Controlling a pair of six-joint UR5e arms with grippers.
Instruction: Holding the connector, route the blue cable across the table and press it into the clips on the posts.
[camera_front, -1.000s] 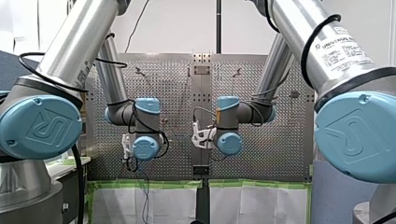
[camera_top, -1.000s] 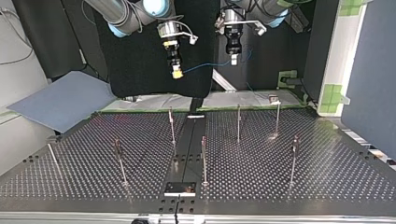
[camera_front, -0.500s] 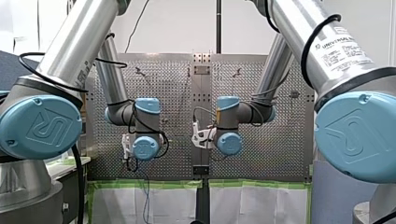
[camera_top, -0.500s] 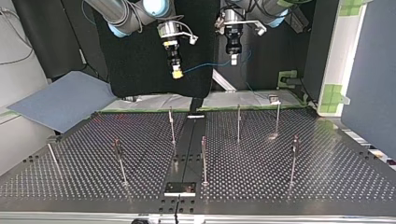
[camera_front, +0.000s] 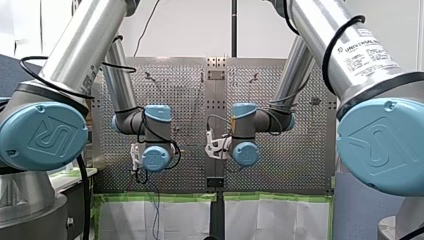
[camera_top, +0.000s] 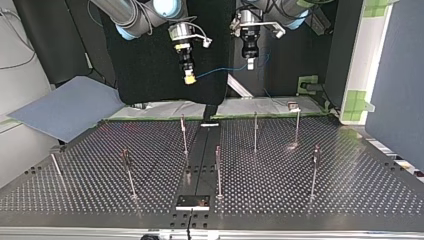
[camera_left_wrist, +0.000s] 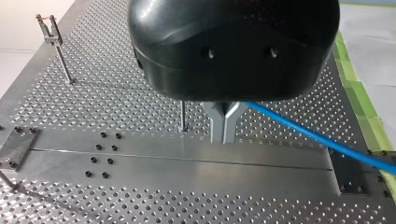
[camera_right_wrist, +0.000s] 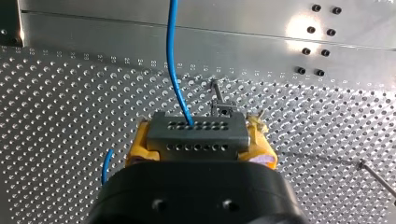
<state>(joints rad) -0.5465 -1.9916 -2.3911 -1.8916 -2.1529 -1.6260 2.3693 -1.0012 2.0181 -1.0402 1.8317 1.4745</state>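
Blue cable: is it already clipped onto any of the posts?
No, the blue cable hangs in the air between my right gripper and my left gripper, clear of the posts.

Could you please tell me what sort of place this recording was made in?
Probably a robotics lab or test cell: my left arm and my right arm reach over a perforated table set with thin clip posts, and a blue cable runs between them.
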